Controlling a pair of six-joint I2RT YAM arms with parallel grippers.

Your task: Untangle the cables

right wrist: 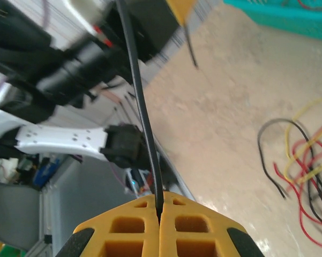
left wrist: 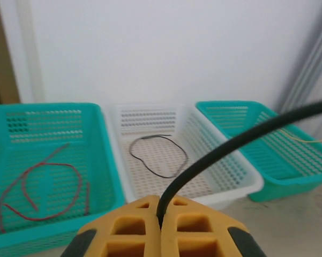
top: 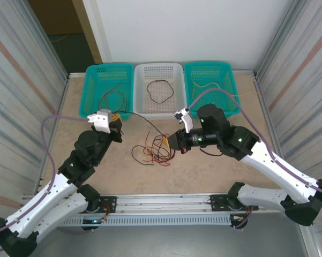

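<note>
Yellow-padded left gripper (left wrist: 161, 220) and right gripper (right wrist: 159, 213), both clamped shut on one thin black cable (left wrist: 278, 120), strung between them above beige tabletop (top: 214, 171); loose red, yellow, dark cables (top: 152, 152) tangled beneath.

Soft, even light from above falls on the table (top: 214, 171), which is bright, with only faint, diffuse shadows under the arms (top: 59, 182). The white back wall (top: 203, 32) is nearly washed out. From the left wrist, the yellow fingers (left wrist: 134, 230) are sharp and the black cable (left wrist: 230, 144) blurs only at its near end, while the baskets (left wrist: 43, 107) are softer. From the right wrist, the top left corner smears, and the loose cables (right wrist: 305, 160) look fairly crisp.
</note>
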